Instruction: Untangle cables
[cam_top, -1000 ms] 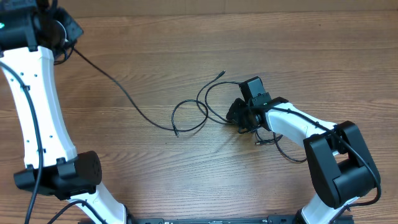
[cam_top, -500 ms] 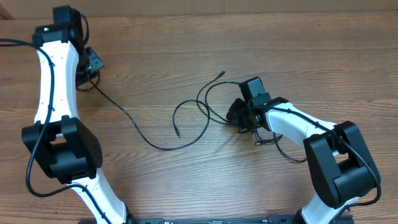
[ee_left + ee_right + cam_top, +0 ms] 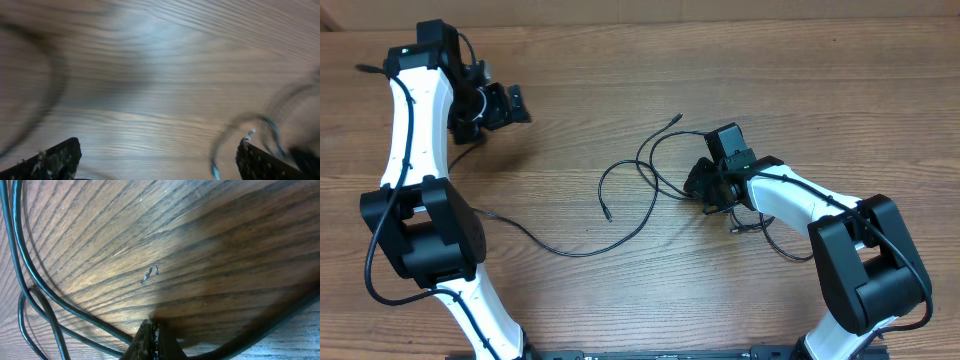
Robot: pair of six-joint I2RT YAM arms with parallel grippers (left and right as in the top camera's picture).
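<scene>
Thin black cables lie across the wooden table. One long cable [image 3: 570, 253] runs from under the left arm's forearm in a curve toward the tangled loops [image 3: 645, 165] at the middle. A plug end [image 3: 607, 213] lies loose and another plug [image 3: 678, 118] points up-right. My left gripper [image 3: 505, 105] hangs open at the far left, above the table; in its blurred wrist view the left gripper [image 3: 160, 162] has wood and parts of cable showing between its fingers. My right gripper [image 3: 696, 186] is at the tangle's right side. Its wrist view shows the right gripper [image 3: 152, 332] shut, with a cable [image 3: 75, 307] running into the fingers from both sides.
More cable loops [image 3: 775, 245] lie under the right arm's forearm. The left arm's base [image 3: 554, 353] stands over the near-left table, well away from the long cable's end. The table's far edge [image 3: 650, 22] runs along the top.
My left gripper has opened and let go of the long cable, and it swung right from the far-left corner. The freed cable dropped slack toward the near side. The right arm stayed still.
</scene>
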